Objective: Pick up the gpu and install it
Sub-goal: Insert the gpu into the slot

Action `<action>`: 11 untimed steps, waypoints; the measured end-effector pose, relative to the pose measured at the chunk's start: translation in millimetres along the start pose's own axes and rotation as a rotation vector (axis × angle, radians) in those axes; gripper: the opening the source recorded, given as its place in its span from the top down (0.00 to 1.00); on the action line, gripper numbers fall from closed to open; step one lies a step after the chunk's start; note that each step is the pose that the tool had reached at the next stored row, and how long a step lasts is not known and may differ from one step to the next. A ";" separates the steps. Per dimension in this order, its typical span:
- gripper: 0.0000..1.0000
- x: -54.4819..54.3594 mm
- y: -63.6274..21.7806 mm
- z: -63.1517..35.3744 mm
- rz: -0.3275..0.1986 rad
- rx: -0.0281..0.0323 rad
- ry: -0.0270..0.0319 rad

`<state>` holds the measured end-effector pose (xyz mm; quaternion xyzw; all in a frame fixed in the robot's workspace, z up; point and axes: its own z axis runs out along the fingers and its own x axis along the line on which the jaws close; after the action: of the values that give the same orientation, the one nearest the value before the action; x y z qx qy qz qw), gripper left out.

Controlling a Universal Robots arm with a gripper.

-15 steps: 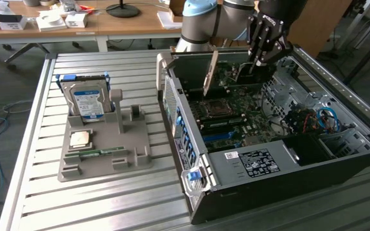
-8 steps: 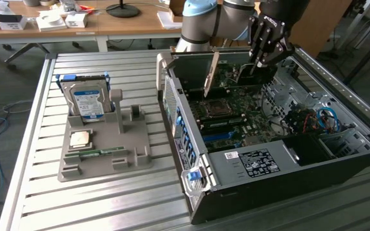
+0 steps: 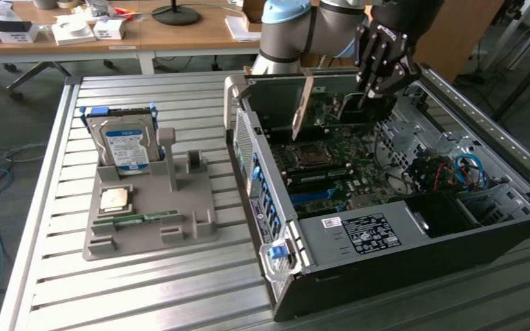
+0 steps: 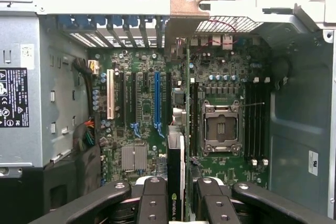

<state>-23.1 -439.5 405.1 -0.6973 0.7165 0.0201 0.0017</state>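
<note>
I read the end effector [image 4: 178,198] as clamped on the gpu [image 4: 177,161], with one finger on each face of the card. The gpu stands edge-on inside the computer case [image 3: 357,283], over the motherboard [image 4: 136,129]. It sits between the blue slot [image 4: 156,103] and the CPU socket [image 4: 220,127], and its bracket end is at the case's rear wall. I cannot tell whether its lower edge touches a slot. The case lies open side up, and its side walls stand well apart from the card. Legible writing: "NVIDIA" on the card, near the fingers. The case label [image 3: 368,233] is unreadable. Beside the case on the desk [image 3: 154,289], a hard drive [image 3: 125,145] with a blue-white label stands in a gray fixture [image 3: 182,221].
</note>
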 end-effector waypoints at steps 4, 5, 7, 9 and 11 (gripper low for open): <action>0.74 0.1 -0.1 3.4 0.000 0.0000 0.0000; 0.74 0.1 -0.1 4.2 0.000 -0.0001 0.0001; 0.74 0.1 -0.1 5.6 0.000 0.0000 0.0001; 0.74 0.2 -0.1 6.0 0.000 0.0000 0.0002; 0.74 0.2 -0.1 6.0 0.000 0.0000 0.0001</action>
<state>-23.2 -439.5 399.1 -0.6973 0.7165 0.0201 0.0017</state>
